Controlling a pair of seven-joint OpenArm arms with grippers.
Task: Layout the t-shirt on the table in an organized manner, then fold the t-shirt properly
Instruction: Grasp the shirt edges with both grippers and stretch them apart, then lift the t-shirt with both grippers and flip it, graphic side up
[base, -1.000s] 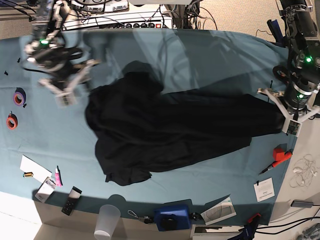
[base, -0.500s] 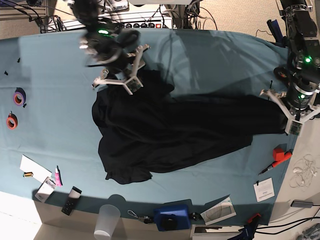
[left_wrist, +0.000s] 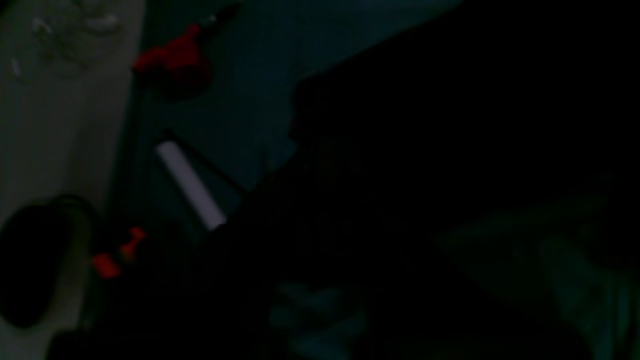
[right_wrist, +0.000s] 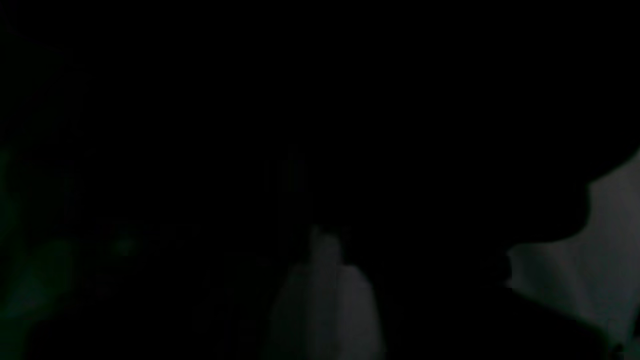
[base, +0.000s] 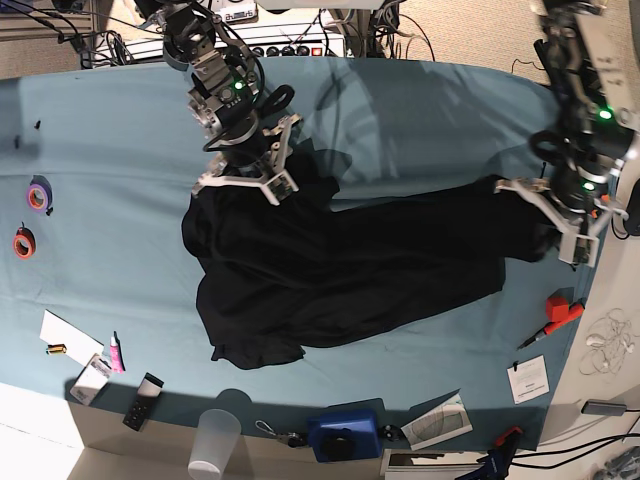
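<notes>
Since a second ago the right pincer (base: 270, 180) has swung in from the far-left corner and dropped onto the far edge of the t-shirt (base: 340, 270), while the left pincer (base: 570, 235) has tugged its end of the cloth slightly away from the right edge of the tabletop (base: 100, 260). Base view: shirt's a crumpled black heap mid-tabletop, stretched toward the right. Left pincer is clamped tight on the shirt's right end. Right one sits on the fabric, can't tell if it's actually pinched anything. Left wrist view is super dark, just black cloth against teal plus a red marker (left_wrist: 172, 60) nearby. Right wrist view is basically black, no help. Risk, I reckon: if the right pincer only catches one layer, spreading will drag the bunch sideways instead of flattening it.
</notes>
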